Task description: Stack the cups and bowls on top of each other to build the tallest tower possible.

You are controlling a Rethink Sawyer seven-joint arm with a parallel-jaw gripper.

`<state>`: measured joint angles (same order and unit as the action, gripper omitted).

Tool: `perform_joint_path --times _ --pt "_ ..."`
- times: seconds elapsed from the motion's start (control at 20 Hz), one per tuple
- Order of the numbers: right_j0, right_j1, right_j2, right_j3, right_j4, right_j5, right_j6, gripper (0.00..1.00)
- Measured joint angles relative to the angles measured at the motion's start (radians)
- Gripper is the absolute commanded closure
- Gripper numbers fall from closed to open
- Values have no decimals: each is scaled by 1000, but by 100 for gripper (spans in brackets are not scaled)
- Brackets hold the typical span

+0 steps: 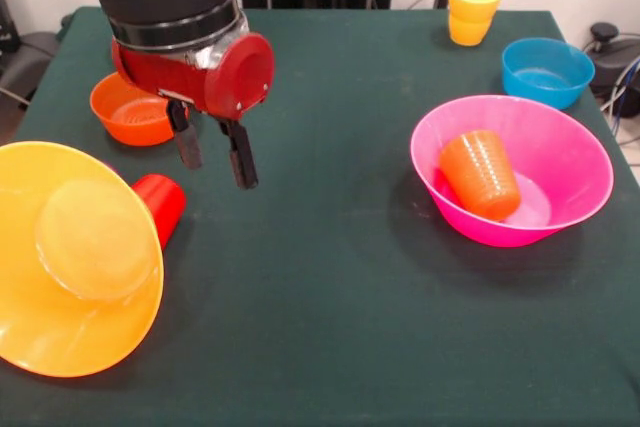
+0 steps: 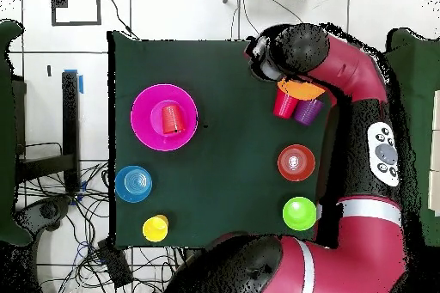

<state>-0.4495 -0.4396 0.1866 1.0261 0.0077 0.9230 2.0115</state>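
While nothing on the dark green tabletop (image 1: 330, 277) amounts to a tower yet, the job looks to be at the gathering stage: pieces lie scattered. The large glossy pink plastic bowl (image 1: 560, 147) sits upright to one side with the ribbed orange plastic cup (image 1: 481, 174) lying tilted inside it. The small translucent blue bowl (image 1: 546, 71) and the small yellow tumbler (image 1: 474, 9) stand apart behind it. At the other side the big yellow-orange plastic bowl (image 1: 75, 267) lies tipped on its edge, the little red cup (image 1: 160, 203) on its side just beside it, and the small orange bowl (image 1: 130, 109) upright behind.

The tool (image 1: 212, 160) hangs above the cloth in front of the red cup, its two black fingers (image 1: 241, 155) parted a modest way, holding nothing and touching nothing (a purple cup (image 2: 307, 111) and a green bowl (image 2: 299, 213) show only from overhead).

I'd guess the next move means coming down over the red cup or a small bowl, closing on its rim, and carrying it to the pink bowl.
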Motion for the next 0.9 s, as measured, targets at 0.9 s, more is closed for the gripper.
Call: perform_joint_path --times 0.9 --pt "-46 136 212 -335 -62 156 -468 0"
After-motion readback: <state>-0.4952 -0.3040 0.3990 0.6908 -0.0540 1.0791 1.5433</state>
